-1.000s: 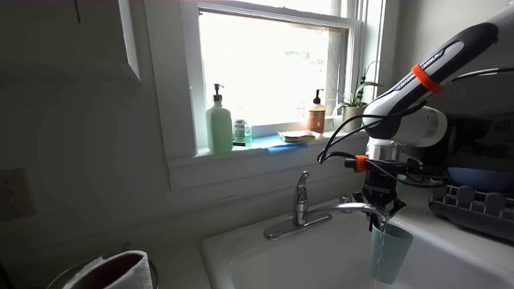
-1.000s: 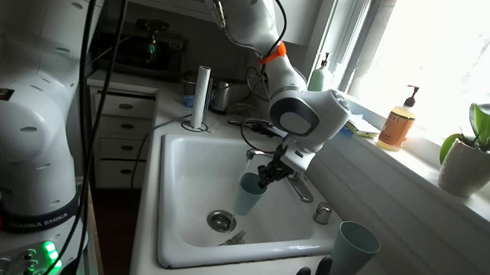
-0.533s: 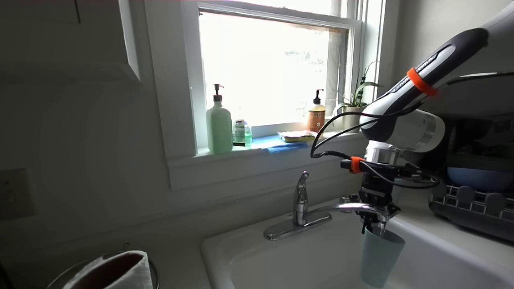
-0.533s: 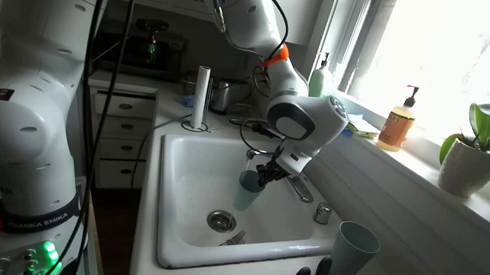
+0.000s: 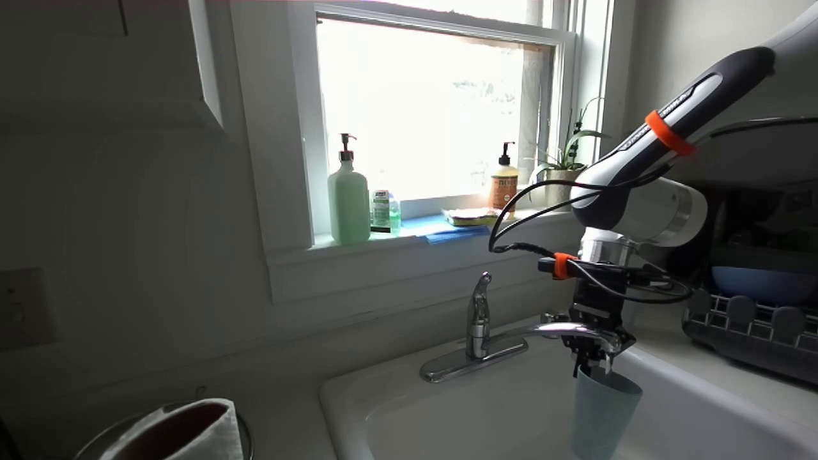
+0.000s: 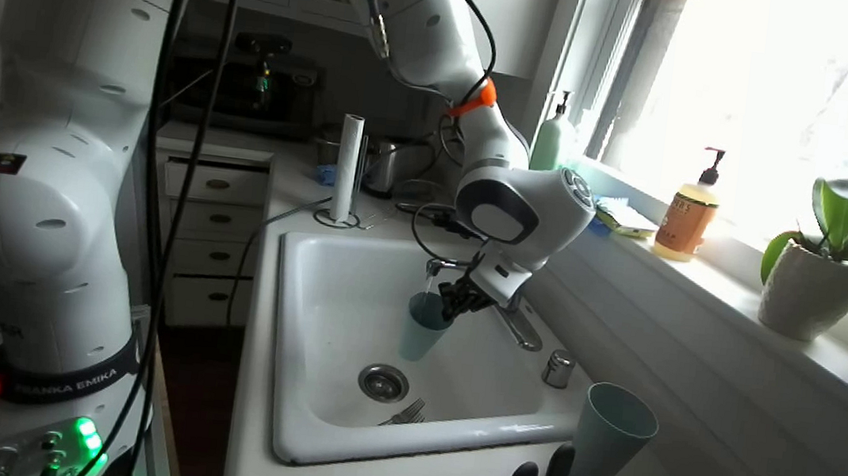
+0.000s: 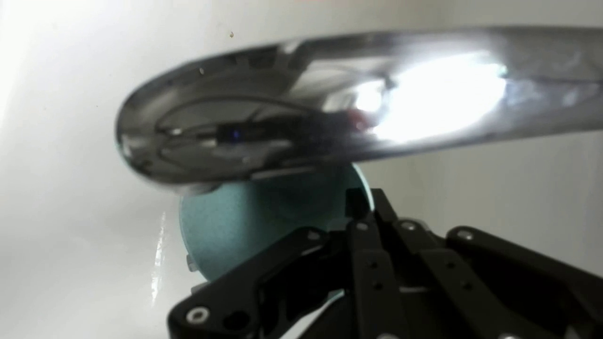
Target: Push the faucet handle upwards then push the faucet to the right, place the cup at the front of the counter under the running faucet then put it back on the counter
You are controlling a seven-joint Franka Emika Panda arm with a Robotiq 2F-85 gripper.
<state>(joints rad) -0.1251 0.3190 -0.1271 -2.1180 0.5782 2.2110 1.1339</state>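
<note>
We see the end effector (image 7: 370, 207) pinching the rim of the cup (image 5: 604, 418), one finger inside and one outside. In both exterior views we find the cup held over the sink (image 6: 334, 324), under the tip of the faucet (image 7: 358, 101), with water running into its mouth; in an exterior view the handle (image 5: 479, 308) stands upright on the faucet's base.

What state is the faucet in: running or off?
Running. In both exterior views, water streams from the faucet toward the mouth of the cup.
</note>
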